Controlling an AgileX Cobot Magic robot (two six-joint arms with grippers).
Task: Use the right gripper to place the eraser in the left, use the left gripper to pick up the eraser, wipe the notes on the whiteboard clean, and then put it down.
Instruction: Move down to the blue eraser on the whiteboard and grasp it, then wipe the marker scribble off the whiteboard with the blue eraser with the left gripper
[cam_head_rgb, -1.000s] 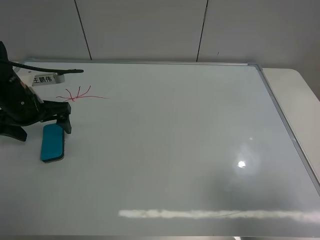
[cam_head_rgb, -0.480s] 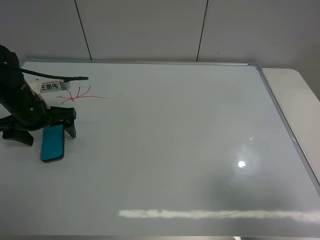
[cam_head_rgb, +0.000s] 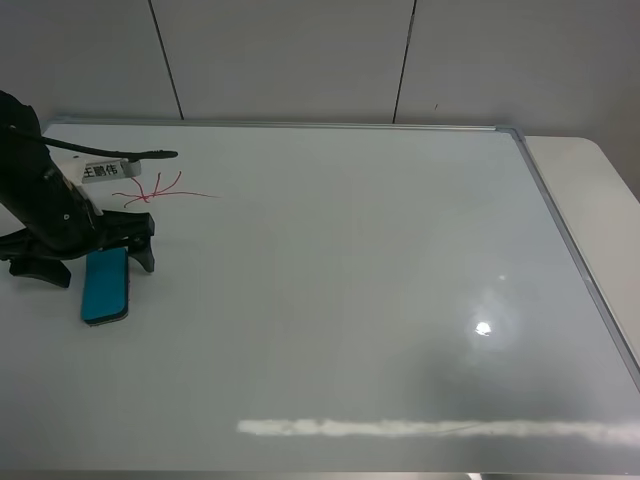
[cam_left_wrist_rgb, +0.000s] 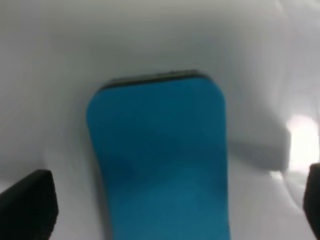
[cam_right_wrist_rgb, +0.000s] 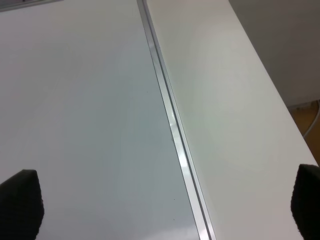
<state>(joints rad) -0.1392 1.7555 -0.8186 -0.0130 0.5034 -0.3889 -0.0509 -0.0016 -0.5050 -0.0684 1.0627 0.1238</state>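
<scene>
Only your high view shows the notes, just beyond the left gripper, whose arm leans in low from the left. Its wrist view shows the jaws wide, straddling the eraser, which lies flat on the whiteboard. The right gripper, seen only by its own camera, hangs wide over the board's frame.

One whiteboard lies on one table. On the board there is one eraser and one patch of red notes, both at the left. Two grippers show: the left gripper at the left of the scene and the right gripper in its own wrist view only, each with two fingers. The left one carries one white tag and one cable. At the far side, three wall panels are split by two dark seams.
</scene>
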